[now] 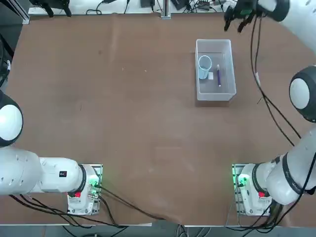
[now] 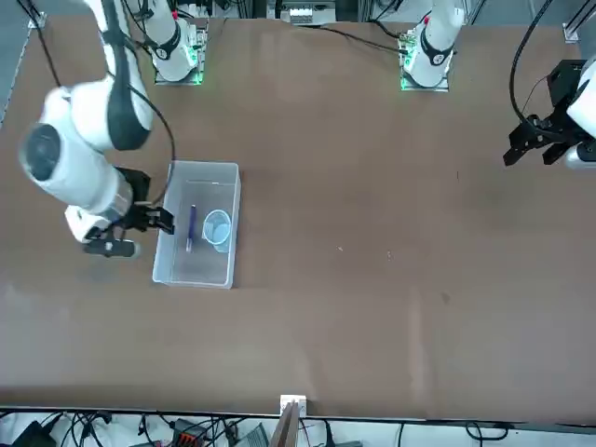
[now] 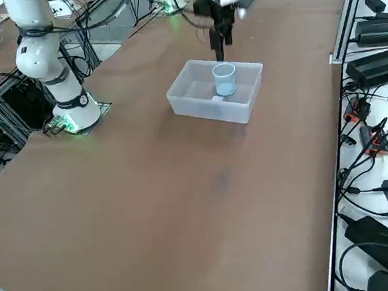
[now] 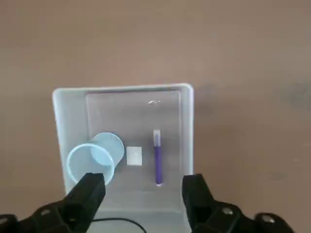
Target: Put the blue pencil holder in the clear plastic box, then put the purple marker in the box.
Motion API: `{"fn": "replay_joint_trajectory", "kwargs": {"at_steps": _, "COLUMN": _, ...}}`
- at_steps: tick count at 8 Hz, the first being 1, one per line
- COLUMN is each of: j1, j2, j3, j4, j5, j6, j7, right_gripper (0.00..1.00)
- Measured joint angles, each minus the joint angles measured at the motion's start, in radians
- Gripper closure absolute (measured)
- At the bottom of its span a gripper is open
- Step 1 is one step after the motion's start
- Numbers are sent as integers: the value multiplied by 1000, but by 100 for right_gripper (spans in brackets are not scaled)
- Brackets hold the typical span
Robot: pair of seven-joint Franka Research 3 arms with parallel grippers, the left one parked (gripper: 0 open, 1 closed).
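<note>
cup: small light-blue pencil holder (image 1: 204,66) standing up in clear box (image 1: 227,91) | pen: thin purple marker (image 1: 218,75) lying beside it | right gripper (image 1: 236,22): wide open, empty, up past box

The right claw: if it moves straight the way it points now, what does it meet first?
Probably the clear plastic box. The open right claw points down at its near end, between blue pencil holder and purple marker; depth is unclear.

Top cam straight down; front cam faces the arms; side cam oblique; wrist cam close above. All four share the box (image 1: 214,69).
</note>
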Motion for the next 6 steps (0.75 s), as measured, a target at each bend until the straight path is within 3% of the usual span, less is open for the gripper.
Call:
{"fn": "replay_joint_trajectory", "kwargs": {"at_steps": 4, "j1": -5, "j2": -35, "j3": -164, "j4": 246, "j5": -3, "j6": -316, "j7": -231, "right_gripper": 0}}
{"fn": "replay_joint_trajectory", "kwargs": {"at_steps": 6, "j1": -23, "j2": -54, "j3": -192, "j4": 299, "j5": -2, "j6": -361, "j7": -244, "right_gripper": 0}}
